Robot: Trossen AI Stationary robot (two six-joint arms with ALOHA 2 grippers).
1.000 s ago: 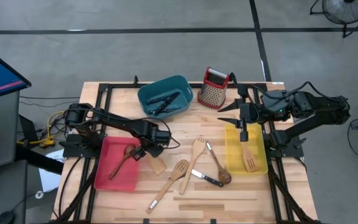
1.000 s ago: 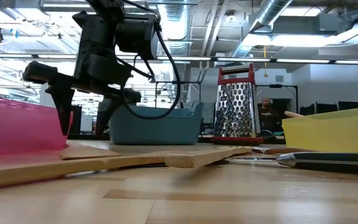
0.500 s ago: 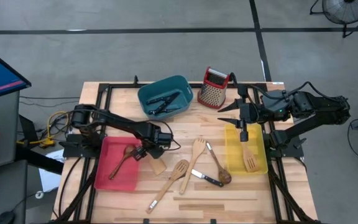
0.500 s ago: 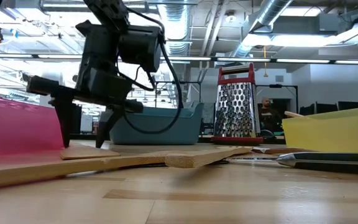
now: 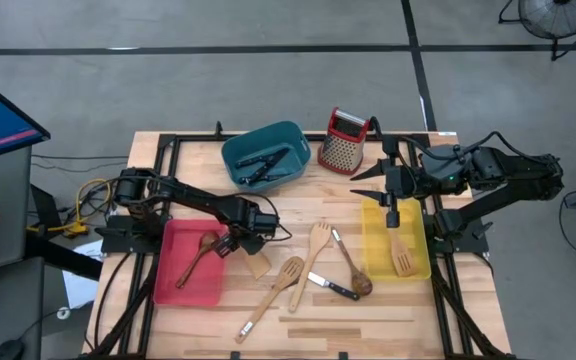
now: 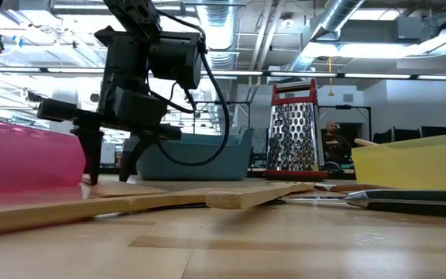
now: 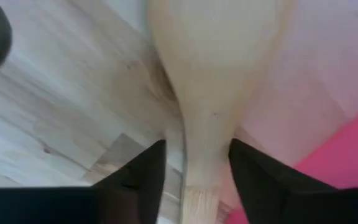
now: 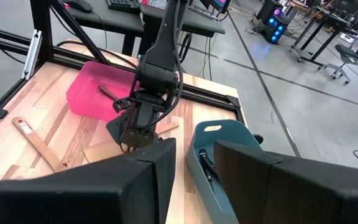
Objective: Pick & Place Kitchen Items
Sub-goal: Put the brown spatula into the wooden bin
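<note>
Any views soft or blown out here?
Left wrist view: the pale spatula between the left hand fingers is too close, blurred and washed out. Low view: foreground table is soft, ceiling lights glare, grater stays sharp. High view: even light, crisp.

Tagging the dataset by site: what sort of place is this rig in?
Likely a robotics lab or open workshop, not a kitchen. Exposed ducts run overhead, desks with keyboards and office chairs stand behind the table, and the floor is bare concrete.

Grater (image 5: 344, 141) beside teal bin (image 5: 265, 155)
</note>
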